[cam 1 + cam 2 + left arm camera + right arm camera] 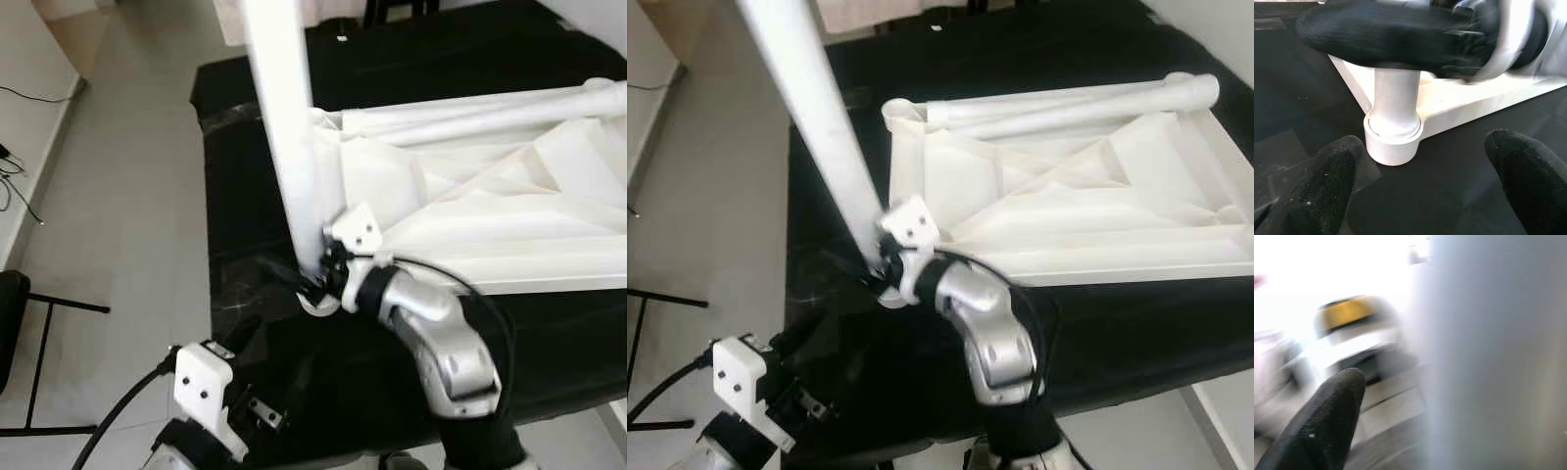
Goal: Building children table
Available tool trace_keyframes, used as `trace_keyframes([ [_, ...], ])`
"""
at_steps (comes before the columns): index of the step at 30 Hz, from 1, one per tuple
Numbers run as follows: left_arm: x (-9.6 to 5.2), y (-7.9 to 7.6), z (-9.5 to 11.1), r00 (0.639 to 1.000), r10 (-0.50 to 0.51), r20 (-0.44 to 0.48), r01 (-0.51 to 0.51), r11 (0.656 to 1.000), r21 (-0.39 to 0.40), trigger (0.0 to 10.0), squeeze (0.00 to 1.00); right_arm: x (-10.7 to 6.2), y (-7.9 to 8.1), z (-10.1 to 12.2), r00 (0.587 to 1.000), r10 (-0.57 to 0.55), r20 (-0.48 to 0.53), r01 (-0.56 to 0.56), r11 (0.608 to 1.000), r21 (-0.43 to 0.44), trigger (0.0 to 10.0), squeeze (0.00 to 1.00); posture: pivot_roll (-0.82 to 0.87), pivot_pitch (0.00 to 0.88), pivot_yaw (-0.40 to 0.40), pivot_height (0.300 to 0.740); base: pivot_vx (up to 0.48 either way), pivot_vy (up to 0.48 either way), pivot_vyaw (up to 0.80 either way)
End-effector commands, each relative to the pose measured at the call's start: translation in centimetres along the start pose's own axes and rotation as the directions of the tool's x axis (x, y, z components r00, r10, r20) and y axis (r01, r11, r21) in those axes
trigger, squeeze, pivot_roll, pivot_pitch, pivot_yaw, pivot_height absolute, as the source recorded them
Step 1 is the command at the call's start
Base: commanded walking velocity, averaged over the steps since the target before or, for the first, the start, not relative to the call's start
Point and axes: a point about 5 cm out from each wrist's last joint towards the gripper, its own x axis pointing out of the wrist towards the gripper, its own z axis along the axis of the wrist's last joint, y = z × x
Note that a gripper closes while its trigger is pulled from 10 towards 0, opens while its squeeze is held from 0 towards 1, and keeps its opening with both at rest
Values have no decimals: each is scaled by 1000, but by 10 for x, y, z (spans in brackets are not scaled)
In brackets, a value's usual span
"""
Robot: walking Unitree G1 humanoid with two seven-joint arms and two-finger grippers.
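Note:
A white children's table [1068, 206] lies upside down on a black-covered surface. One white table leg [284, 127] stands in the corner socket [1393, 144] nearest me, leaning slightly. My right gripper [318, 284] is open at this leg just above the socket; one of its black fingers [1386, 34] crosses the leg [1395, 103]. In the right wrist view the leg [1493, 357] is a blurred grey column beside a finger [1327, 421]. My left gripper [1420, 181] is open, low in front of the socket and touching nothing. A second leg [1068, 103] lies along the table's far edge.
The black cloth [255, 196] covers the work surface up to its left edge. Pale tiled floor [118, 196] lies to the left, with a black metal frame [39, 323] and cables [15, 176] near the wall.

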Motion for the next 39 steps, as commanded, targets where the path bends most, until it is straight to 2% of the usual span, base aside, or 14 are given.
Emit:
trace_keyframes([
  [1,-4,0,-4,999,3,-32,-3,1000,-7,10000,0,8,13,-6,969,248,2,-248,969,-8,10000,0,-4,255,87,740,0,0,0],
  [10,-6,-3,-2,999,6,-33,-6,1000,-8,10000,0,23,5,-5,922,387,-20,-388,922,-20,10000,0,21,271,87,740,0,0,0],
  [12,-6,-3,-2,999,5,-34,-6,1000,-9,10000,0,27,2,-4,915,404,-14,-404,915,-18,8118,0,26,273,88,740,0,0,0],
  [13,-7,-4,-1,999,5,-35,-5,1000,-9,10000,0,30,-1,-2,906,422,-4,-422,906,-15,2667,0,41,278,92,740,0,0,0],
  [16,-7,-4,0,999,4,-35,-5,1000,-9,10000,0,32,-8,0,887,462,15,-462,887,-15,2667,0,45,281,94,740,0,0,0],
  [17,-7,-4,0,999,4,-36,-4,1000,-9,10000,0,31,-10,1,884,468,20,-468,884,-9,0,0,45,281,94,740,0,0,0],
  [24,-7,-6,-1,999,3,-38,-3,1000,-9,10000,0,10,-18,-10,902,432,-10,-432,902,14,0,0,67,278,83,740,0,0,0],
  [33,-7,-6,0,999,13,-34,-14,1000,-8,10000,0,-43,-18,-35,991,84,-102,-77,995,70,0,0,50,287,75,740,0,0,0],
  [34,-8,-5,0,999,11,-36,-11,1000,-5,10000,0,-45,-9,-45,972,-156,-176,176,979,104,0,0,45,287,73,740,0,0,0],
  [35,-8,-5,0,999,11,-36,-11,1000,-5,10000,0,-45,-9,-45,972,-156,-176,176,979,104,0,0,45,287,73,740,0,0,0],
  [36,-8,-3,0,999,10,-39,-10,1000,-2,10000,0,-57,-1,-58,819,-482,-312,533,841,98,0,0,37,288,80,740,0,0,0],
  [37,-8,-3,0,999,10,-39,-10,1000,-2,10000,0,-57,-1,-58,819,-482,-312,533,841,98,0,0,37,288,80,740,0,0,0],
  [38,-8,-2,-1,999,6,-42,-6,1000,2,10000,0,-70,16,-64,669,-630,-394,700,713,49,0,0,42,283,87,740,0,0,0],
  [39,-8,-2,-1,999,6,-42,-6,1000,2,10000,0,-70,16,-64,669,-630,-394,700,713,49,0,0,42,283,87,740,0,0,0],
])
